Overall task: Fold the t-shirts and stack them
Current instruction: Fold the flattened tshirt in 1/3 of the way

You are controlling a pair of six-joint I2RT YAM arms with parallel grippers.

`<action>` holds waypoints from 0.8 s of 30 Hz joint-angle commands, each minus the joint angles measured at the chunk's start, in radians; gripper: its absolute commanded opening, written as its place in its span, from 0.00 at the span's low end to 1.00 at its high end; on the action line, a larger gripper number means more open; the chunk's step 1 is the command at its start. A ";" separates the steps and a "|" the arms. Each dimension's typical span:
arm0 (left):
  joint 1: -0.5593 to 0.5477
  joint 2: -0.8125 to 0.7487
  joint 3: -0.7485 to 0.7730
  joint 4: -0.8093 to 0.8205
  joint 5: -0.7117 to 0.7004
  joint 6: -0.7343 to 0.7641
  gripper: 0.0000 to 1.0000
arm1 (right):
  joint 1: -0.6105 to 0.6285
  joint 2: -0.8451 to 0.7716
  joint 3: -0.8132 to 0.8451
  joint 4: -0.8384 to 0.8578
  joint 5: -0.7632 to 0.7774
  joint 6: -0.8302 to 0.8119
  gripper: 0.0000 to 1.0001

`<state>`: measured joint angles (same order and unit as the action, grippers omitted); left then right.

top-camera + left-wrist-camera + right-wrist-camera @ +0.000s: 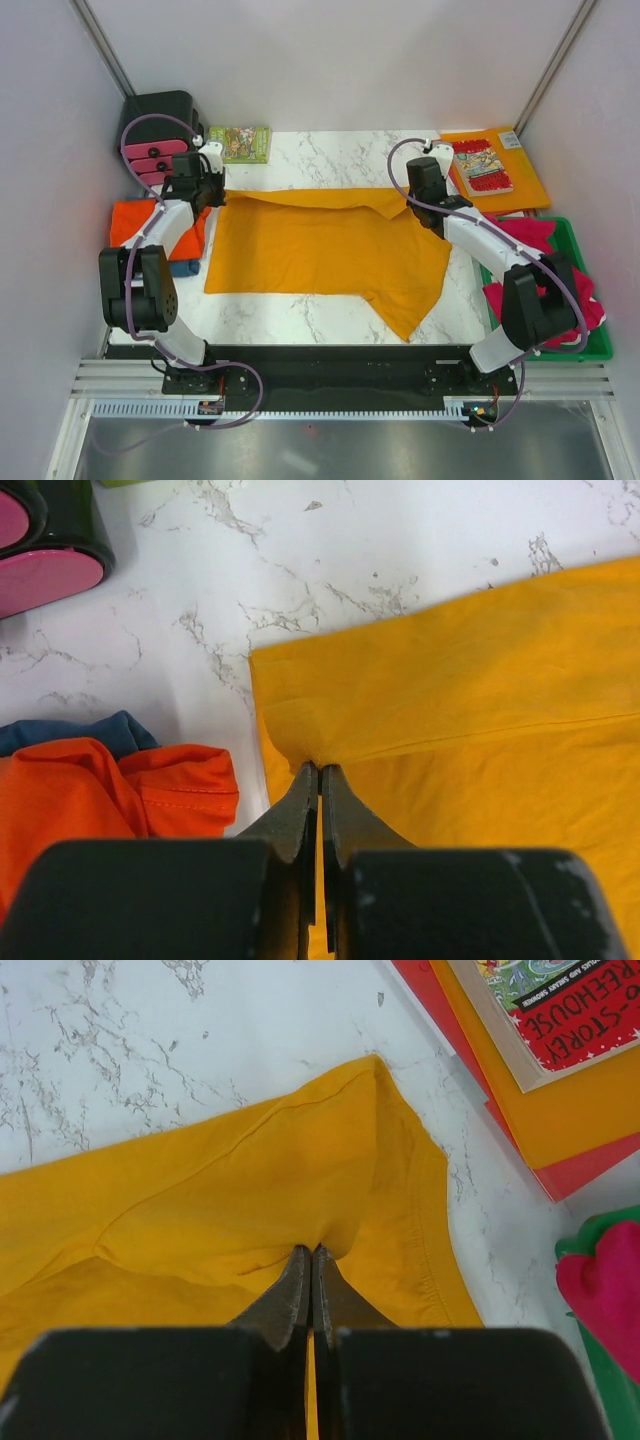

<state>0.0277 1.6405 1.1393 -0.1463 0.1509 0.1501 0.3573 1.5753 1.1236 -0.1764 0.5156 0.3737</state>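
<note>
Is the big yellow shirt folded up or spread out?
Mostly spread out: the mustard t-shirt lies flat across the marble table, only its far edge turned over, where the left gripper and right gripper pinch it.

Veining is grey across the white marble-pattern tabletop (330, 160); golden-orange plain cloth t-shirt (320, 250) is one colour, no print, seams the same shade; bright red-orange cloth t-shirt (135, 220) plain; blue cloth t-shirt (182, 267) reads teal-blue in the left wrist view; crimson-pink cloth t-shirts (535, 235) plain, in a green plastic bin (598, 345); flat orange folder (525, 185) shows a red edge in the right wrist view; comic book (482, 166) has a red cover with white lettering and multicoloured art; illustrated booklet (240, 143) green; drawer box (160, 110) black with pink fronts; left gripper (320, 768) and right gripper (312, 1250) black; arm links (170, 225) white and black; cables (135, 135) purple
</note>
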 commanded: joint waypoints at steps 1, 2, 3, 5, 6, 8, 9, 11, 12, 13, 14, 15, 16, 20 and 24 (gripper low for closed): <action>0.017 -0.033 0.005 0.056 -0.025 0.045 0.02 | 0.009 -0.052 -0.025 -0.003 0.018 0.036 0.00; 0.018 -0.024 0.008 0.056 -0.027 0.048 0.02 | 0.015 -0.052 -0.028 -0.006 0.018 0.040 0.00; 0.018 -0.019 0.010 0.056 -0.030 0.048 0.02 | 0.016 -0.055 -0.030 -0.012 0.023 0.044 0.00; 0.020 -0.007 0.011 0.060 -0.031 0.051 0.02 | 0.022 -0.063 -0.039 -0.014 0.026 0.048 0.00; 0.020 0.008 0.011 0.063 -0.034 0.054 0.02 | 0.023 -0.069 -0.042 -0.015 0.027 0.051 0.00; 0.020 0.025 0.017 0.067 -0.033 0.052 0.02 | 0.028 -0.080 -0.054 -0.017 0.026 0.053 0.00; 0.020 0.050 0.020 0.068 -0.034 0.052 0.02 | 0.029 -0.080 -0.059 -0.020 0.024 0.057 0.00; 0.020 0.074 0.030 0.070 -0.036 0.049 0.02 | 0.037 -0.078 -0.073 -0.028 0.023 0.063 0.00; 0.018 0.082 0.031 0.070 -0.037 0.048 0.02 | 0.042 -0.078 -0.080 -0.028 0.023 0.068 0.00; 0.020 0.097 0.033 0.068 -0.039 0.048 0.02 | 0.048 -0.078 -0.100 -0.029 0.021 0.077 0.00; 0.020 0.101 0.031 0.070 -0.040 0.046 0.02 | 0.049 -0.083 -0.110 -0.029 0.024 0.082 0.00; 0.020 0.104 0.028 0.070 -0.040 0.046 0.02 | 0.052 -0.083 -0.119 -0.029 0.027 0.085 0.00; 0.020 0.102 0.025 0.070 -0.040 0.048 0.02 | 0.054 -0.084 -0.137 -0.029 0.026 0.093 0.00; 0.020 0.097 0.005 0.071 -0.040 0.058 0.02 | 0.057 -0.080 -0.171 -0.028 0.027 0.105 0.00; 0.020 0.104 -0.001 0.070 -0.045 0.069 0.02 | 0.057 -0.070 -0.202 -0.017 0.026 0.117 0.00</action>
<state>0.0437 1.7500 1.1412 -0.1158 0.1280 0.1738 0.4126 1.5223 0.9440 -0.2092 0.5209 0.4572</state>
